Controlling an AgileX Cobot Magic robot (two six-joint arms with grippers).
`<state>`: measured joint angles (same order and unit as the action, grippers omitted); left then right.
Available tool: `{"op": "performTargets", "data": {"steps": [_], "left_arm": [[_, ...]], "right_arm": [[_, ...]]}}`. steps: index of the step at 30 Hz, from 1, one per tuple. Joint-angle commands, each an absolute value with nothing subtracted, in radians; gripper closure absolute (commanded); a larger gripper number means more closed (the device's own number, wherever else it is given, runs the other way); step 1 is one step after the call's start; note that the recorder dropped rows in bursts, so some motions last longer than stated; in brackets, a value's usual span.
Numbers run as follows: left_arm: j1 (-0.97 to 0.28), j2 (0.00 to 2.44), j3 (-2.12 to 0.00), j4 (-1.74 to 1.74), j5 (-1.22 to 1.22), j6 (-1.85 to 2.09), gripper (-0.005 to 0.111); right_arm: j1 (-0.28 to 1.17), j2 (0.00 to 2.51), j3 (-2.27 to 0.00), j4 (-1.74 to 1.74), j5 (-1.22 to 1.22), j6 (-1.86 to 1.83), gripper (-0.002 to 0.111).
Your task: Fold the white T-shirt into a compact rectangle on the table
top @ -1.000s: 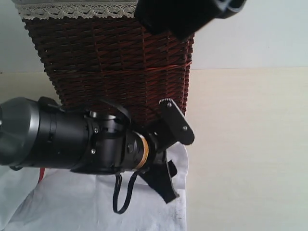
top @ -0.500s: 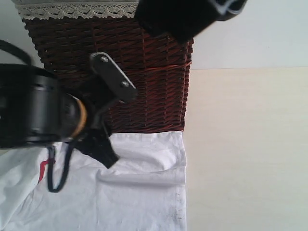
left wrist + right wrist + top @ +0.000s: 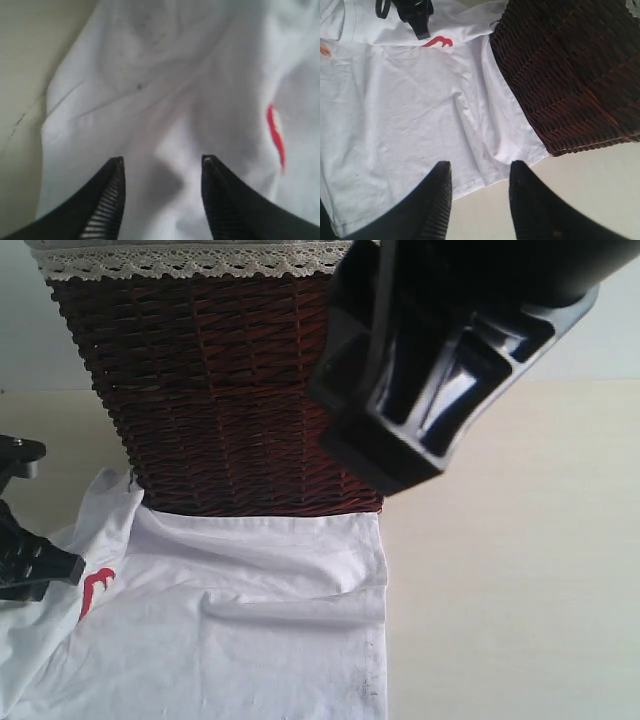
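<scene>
T-shirt [image 3: 250, 640], white: laid out on the table [image 3: 500, 590], spread mostly flat with soft creases, one hem touching the foot of a basket [image 3: 230, 390] and one straight side edge bordered by bare tabletop; the far edge of the table is seen behind the basket, and the shirt lies on the basket's other side. Red patch [image 3: 97, 590]: partly shown near a rumpled, raised part of the shirt. Left gripper [image 3: 162, 160]: held just over the rumpled cloth close to the red patch, fingers parted, nothing clamped between them. Right gripper [image 3: 481, 165]: held above the shirt's corner beside the basket, fingers parted and empty, with bare table seen below them. Basket: dark brown wicker, upright, with white lace trim [image 3: 180, 260] at its rim. Right arm [image 3: 450, 360]: black, partly covering the basket in the exterior view.
</scene>
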<state>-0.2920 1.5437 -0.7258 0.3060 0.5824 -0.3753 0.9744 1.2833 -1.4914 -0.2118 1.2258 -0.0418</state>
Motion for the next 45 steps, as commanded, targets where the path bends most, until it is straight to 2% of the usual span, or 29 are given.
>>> {"op": "performTargets", "data": {"steps": [1, 9, 12, 13, 24, 26, 29, 30, 32, 34, 37, 45], "left_arm": [[-0.228, 1.574, -0.721, 0.286, 0.430, -0.341, 0.060], [-0.183, 1.711, -0.735, 0.283, 0.411, -0.310, 0.062], [-0.183, 1.698, -0.749, 0.283, 0.396, -0.285, 0.101], [-0.183, 1.690, -0.760, 0.292, 0.399, -0.279, 0.106], [-0.183, 1.676, -0.799, 0.267, 0.415, -0.236, 0.107], [-0.183, 1.683, -0.805, 0.231, 0.467, -0.195, 0.101], [-0.170, 1.689, -0.847, 0.216, 0.603, -0.166, 0.073], [-0.157, 1.686, -0.865, 0.206, 0.669, -0.156, 0.057], [-0.130, 1.686, -0.892, 0.174, 0.781, -0.091, 0.041], [-0.088, 1.686, -0.894, 0.098, 0.868, 0.011, 0.041], [-0.037, 1.686, -0.875, -0.051, 0.873, 0.117, 0.049], [-0.030, 1.688, -0.850, -0.142, 0.888, 0.228, 0.052]], "right_arm": [[0.970, 1.279, -1.488, -0.213, 1.221, -0.052, 0.071], [0.970, 1.279, -1.488, -0.205, 1.221, -0.052, 0.071], [0.970, 1.279, -1.488, -0.205, 1.221, -0.052, 0.071], [0.970, 1.279, -1.488, -0.205, 1.221, -0.052, 0.071], [0.970, 1.279, -1.488, -0.205, 1.221, -0.052, 0.071], [0.970, 1.279, -1.488, -0.202, 1.221, -0.052, 0.071], [0.970, 1.279, -1.488, -0.198, 1.221, -0.052, 0.071], [0.970, 1.279, -1.488, -0.196, 1.221, -0.052, 0.071], [0.970, 1.279, -1.488, -0.192, 1.221, -0.052, 0.071], [0.970, 1.279, -1.488, -0.190, 1.221, -0.052, 0.071], [0.970, 1.279, -1.488, -0.190, 1.221, -0.052, 0.071], [0.970, 1.279, -1.446, -0.190, 1.221, -0.059, 0.071]]}}
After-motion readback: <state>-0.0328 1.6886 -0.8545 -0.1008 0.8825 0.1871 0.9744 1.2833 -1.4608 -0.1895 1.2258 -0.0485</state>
